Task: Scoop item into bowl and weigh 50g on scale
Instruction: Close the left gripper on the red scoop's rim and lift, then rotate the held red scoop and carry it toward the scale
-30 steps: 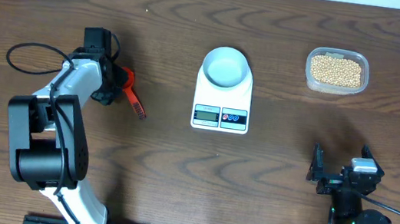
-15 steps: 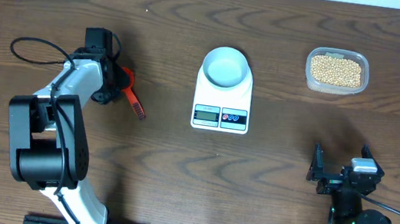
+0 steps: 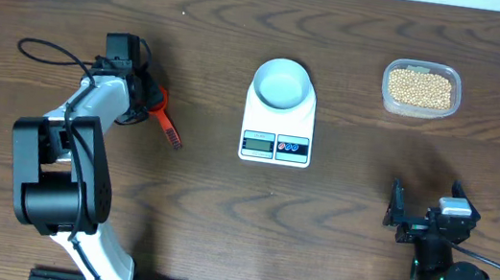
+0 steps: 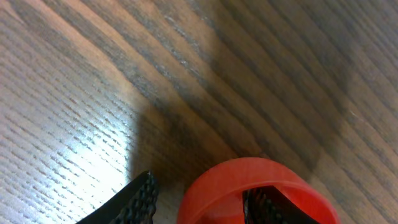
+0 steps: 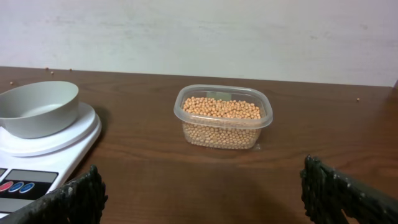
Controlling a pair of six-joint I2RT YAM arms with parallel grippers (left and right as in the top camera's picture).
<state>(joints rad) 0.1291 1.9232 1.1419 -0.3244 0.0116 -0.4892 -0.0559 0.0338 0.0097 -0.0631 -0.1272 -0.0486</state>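
A red scoop (image 3: 162, 105) with a red handle lies on the table at the left. My left gripper (image 3: 149, 103) is down at its cup. In the left wrist view one finger sits inside the red cup (image 4: 249, 180), and the other finger (image 4: 142, 196) stands outside with a gap of wood between it and the wall, so the left gripper (image 4: 199, 188) is open astride the wall. The pale bowl (image 3: 284, 82) sits empty on the white scale (image 3: 277, 136). The beans (image 3: 420, 87) fill a clear tub at the back right. My right gripper (image 3: 426, 194) is open and empty.
In the right wrist view the clear tub (image 5: 222, 118) stands ahead on bare wood, with the bowl (image 5: 37, 106) and scale (image 5: 43, 158) to the left. A white wall borders the table's far edge. The left arm's black cable (image 3: 48, 54) loops over the table.
The left arm's cable loop has shifted slightly up and right. The scoop, bowl, tub and right arm have not moved.
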